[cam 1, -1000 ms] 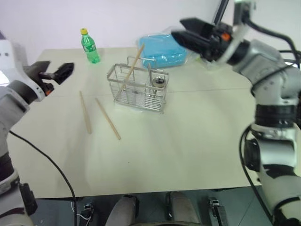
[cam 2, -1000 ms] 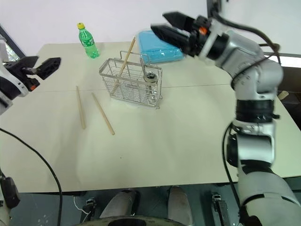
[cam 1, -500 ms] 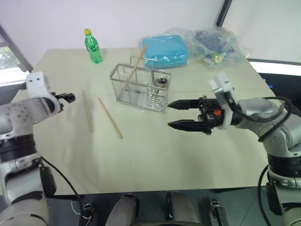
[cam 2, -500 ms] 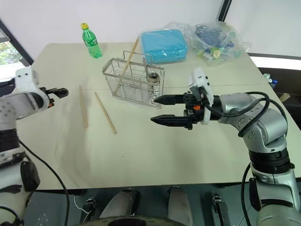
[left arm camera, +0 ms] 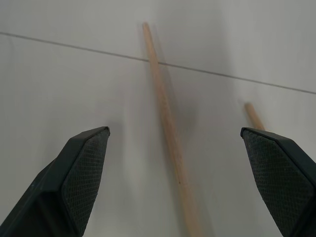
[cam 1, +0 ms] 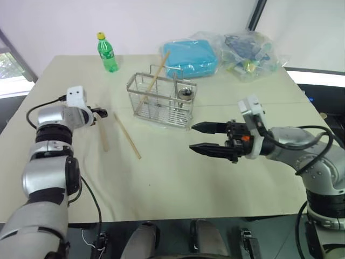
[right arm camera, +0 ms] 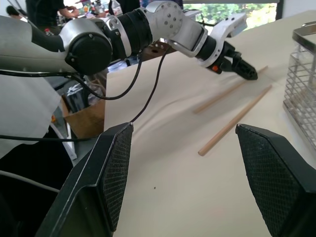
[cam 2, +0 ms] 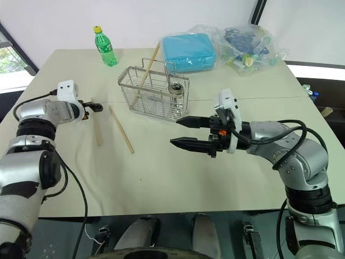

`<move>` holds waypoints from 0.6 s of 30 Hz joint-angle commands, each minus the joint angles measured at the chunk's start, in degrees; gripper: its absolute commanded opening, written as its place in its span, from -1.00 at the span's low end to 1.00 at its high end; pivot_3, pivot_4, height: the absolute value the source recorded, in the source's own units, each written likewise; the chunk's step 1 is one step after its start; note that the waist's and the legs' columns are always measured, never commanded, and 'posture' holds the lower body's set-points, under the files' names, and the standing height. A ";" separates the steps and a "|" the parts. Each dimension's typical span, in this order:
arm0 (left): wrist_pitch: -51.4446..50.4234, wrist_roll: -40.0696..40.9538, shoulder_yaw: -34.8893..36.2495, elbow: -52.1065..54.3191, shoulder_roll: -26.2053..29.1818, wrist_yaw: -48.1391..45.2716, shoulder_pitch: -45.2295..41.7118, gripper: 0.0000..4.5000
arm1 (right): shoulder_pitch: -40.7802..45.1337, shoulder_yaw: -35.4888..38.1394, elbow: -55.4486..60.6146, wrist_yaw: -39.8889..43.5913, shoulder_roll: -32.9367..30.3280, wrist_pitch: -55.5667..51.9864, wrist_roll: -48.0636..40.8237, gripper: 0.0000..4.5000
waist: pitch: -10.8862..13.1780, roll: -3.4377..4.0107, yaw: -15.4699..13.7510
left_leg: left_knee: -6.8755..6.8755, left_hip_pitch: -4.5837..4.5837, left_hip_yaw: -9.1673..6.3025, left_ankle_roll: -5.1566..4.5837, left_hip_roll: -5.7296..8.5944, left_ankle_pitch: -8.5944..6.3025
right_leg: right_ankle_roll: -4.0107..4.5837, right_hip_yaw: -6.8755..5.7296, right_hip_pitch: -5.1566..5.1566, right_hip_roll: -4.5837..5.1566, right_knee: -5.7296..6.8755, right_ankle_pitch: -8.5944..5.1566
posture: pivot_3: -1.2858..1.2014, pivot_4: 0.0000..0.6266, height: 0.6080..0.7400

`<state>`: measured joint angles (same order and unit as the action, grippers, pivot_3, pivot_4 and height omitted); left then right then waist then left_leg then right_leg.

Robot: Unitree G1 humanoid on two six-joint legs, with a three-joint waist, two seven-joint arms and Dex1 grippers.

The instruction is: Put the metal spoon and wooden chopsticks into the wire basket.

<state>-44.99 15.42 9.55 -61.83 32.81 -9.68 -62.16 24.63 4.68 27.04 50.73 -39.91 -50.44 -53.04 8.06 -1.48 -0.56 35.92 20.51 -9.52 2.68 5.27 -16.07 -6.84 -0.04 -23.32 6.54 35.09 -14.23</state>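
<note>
Left gripper (left arm camera: 175,163), spread wide, straddles one chopstick (left arm camera: 165,123) left of the basket (cam 2: 152,94), likely lining up a pickup. Right gripper (cam 2: 183,132) waits empty, parted.

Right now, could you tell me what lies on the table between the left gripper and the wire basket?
Two wooden chopsticks lie flat between the open left gripper and the wire basket, as the right eye view shows; the nearer one is just beneath the gripper.

You're seeing wire basket (cam 2: 152,93) standing upright, metal spoon (cam 2: 173,87) and one leaning chopstick (cam 2: 146,67) inside; two wooden chopsticks (cam 2: 121,136) lying flat beside it.
</note>
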 commanded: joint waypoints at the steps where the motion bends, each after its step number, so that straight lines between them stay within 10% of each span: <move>1: 2.13 -1.26 1.73 -3.97 -0.26 1.57 -2.92 1.00 | -0.33 2.16 2.11 -1.55 0.28 0.57 -1.86 0.51 | 0.00 -0.03 -0.04 | 0.01 0.00 -0.01 -0.02 0.00 -0.01 | -0.01 0.00 0.01 0.00 0.00 0.01 | 0.03 -0.52 0.77; 4: 3.64 -0.96 3.61 -6.31 -0.91 3.03 -3.74 0.61 | -0.43 2.66 1.93 -2.67 0.32 0.47 -2.73 0.53 | -0.01 -0.03 -0.06 | 0.02 -0.02 -0.01 -0.05 0.00 -0.03 | -0.02 0.00 0.03 0.01 0.01 0.01 | 0.03 -0.52 0.77; 11: 6.02 -1.51 5.47 -7.81 -1.58 4.26 -4.95 -0.99 | -0.73 2.55 1.90 -4.22 0.67 0.62 -4.10 0.53 | -0.02 -0.06 -0.20 | 0.08 -0.01 -0.03 -0.05 0.02 -0.02 | -0.10 -0.01 0.09 0.03 0.00 0.06 | 0.03 -0.52 0.77; 18: 11.82 -1.78 7.12 -5.34 0.10 6.39 -4.51 -0.99 | -0.43 2.37 0.51 -3.64 0.30 0.97 -3.90 0.53 | -0.01 -0.09 0.04 | 0.06 -0.01 -0.02 -0.03 0.00 -0.02 | -0.12 -0.01 0.05 0.00 0.01 0.06 | 0.03 -0.52 0.77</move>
<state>-36.24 13.79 15.28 -69.78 31.17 -3.80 -65.36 23.65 5.65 27.07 46.53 -39.40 -50.41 -56.01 8.06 -1.57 -0.52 35.98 20.50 -9.54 2.65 5.27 -16.09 -6.95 -0.05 -23.27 6.54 35.09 -14.17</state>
